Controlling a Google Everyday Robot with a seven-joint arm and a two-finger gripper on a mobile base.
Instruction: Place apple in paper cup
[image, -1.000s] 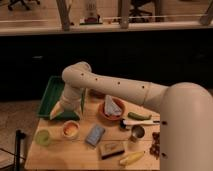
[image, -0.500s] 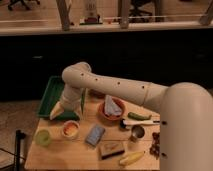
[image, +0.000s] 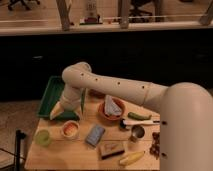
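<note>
Nothing shifted visibly since prior frame | pincer (image: 57, 112) hung just up-left of cup (image: 63, 131) on counter (image: 75, 156) | apple (image: 70, 129) looked seated inside cup | pincer opening: open

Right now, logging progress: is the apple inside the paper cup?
Inside: apple shows orange within the paper cup; hand just upper-left of it.

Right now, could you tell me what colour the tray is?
The tray is green, camera view; gripper at its near edge.
</note>
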